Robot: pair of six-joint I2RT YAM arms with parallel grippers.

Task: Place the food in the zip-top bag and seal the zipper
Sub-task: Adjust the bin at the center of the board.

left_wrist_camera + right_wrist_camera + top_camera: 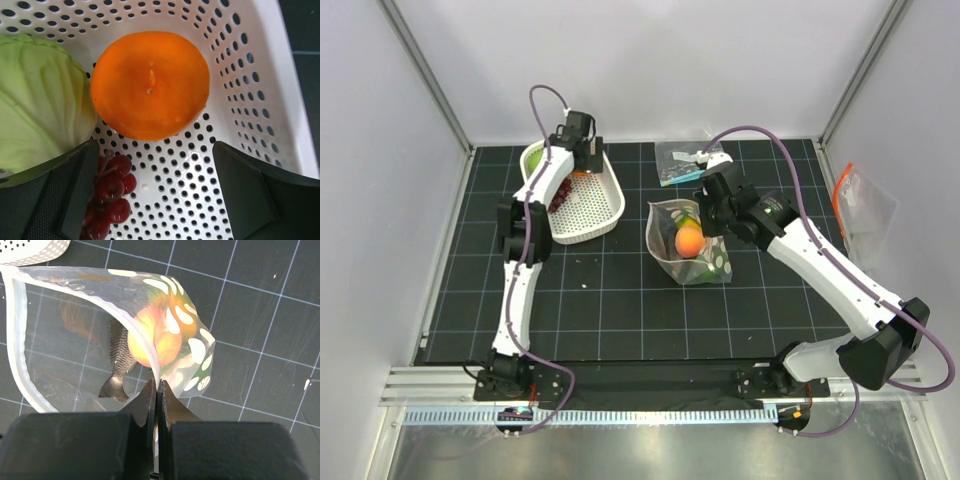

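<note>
Fingers (65, 200) near orange (150, 85); cabbage (40, 100), grapes (111, 192) beside.

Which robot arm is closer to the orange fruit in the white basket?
Left. The left tool hangs open right above the orange fruit in the white basket. The right tool is away at the dotted bag, pinching its edge.

You face a small booth with plain white panels: a back wall (640, 60), a left wall (370, 200) and a right wall (920, 120). Slanting aluminium posts (425, 70) mark the two back corners. The table top is covered by a black mat (620, 310) ruled with thin white grid lines, scuffed pale in places in the right wrist view. At its near edge you see an aluminium rail (650, 385), then a white slotted strip (640, 415), then a dull metal sheet (650, 455). The light is bright and even, with soft shadows.
</note>
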